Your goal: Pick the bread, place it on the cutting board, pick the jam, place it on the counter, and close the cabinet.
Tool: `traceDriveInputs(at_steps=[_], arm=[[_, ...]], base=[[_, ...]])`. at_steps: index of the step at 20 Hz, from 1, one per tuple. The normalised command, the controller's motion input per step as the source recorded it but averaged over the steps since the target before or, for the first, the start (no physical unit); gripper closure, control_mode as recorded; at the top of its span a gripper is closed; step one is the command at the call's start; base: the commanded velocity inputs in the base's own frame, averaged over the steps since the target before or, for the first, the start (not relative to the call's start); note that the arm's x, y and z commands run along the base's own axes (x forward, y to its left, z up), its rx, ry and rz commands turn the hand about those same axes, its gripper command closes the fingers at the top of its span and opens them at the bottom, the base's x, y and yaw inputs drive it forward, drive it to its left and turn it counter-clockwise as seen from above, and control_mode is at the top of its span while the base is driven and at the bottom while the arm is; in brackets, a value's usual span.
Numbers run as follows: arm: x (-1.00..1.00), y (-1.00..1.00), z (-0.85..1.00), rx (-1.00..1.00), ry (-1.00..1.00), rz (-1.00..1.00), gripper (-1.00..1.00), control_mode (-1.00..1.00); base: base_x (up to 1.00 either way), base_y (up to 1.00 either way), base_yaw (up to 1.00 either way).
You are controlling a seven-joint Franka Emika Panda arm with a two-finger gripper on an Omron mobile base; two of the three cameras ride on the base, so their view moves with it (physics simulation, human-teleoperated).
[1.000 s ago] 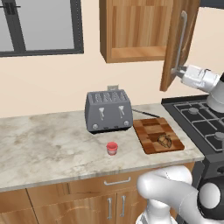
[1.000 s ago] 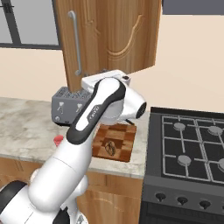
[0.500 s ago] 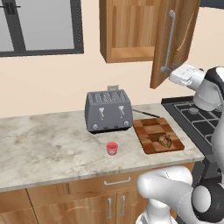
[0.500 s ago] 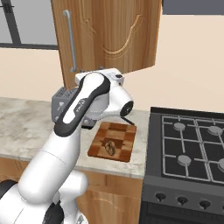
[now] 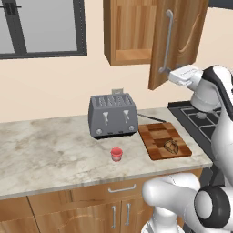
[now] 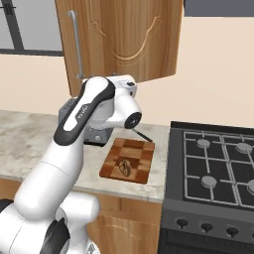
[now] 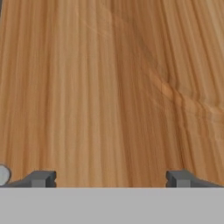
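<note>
Now the cabinet [image 5: 175, 43] door has swung further shut under the gripper [image 7: 111, 178], fingers apart and empty, with the bread [image 5: 171, 146] on the cutting board [image 5: 157, 133] and the jam [image 5: 117, 154] on the counter [image 5: 50, 152].

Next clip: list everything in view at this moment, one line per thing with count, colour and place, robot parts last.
bread: 1, brown, lying on the cutting board.
cutting board: 1, chequered dark and light brown, on the counter right of the toaster.
jam: 1, red jar with red top and paler sides, on the counter in front of the toaster.
toaster: 1, grey, at the back of the counter.
counter: 1, beige-grey marbled stone over wooden drawers.
cabinet: 1, medium-brown wood, on the wall; door partly open, with a metal bar handle.
window: 1, dark-framed, on the wall at left.
stove: 1, black, right of the counter.
gripper: 1, dark fingertips spread apart, close against the wooden door.
arm: 1, white, reaching up to the door.
</note>
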Motion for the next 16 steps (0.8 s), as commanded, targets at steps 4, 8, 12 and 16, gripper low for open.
traceDriveInputs(at_steps=[4,8,12,16], arm=[[0.24,0.01,0.0,0.0,0.0,-0.1,-1.0,-1.0],[0.23,0.04,0.0,0.0,0.0,-0.11,-1.0,-1.0],[0.21,0.03,0.0,0.0,0.0,-0.12,-1.0,-1.0],[0.2,0.04,0.0,0.0,0.0,-0.11,-1.0,-1.0]], base=[[0.0,0.0,0.0],[0.0,0.0,0.0],[0.0,0.0,0.0],[0.0,0.0,0.0]])
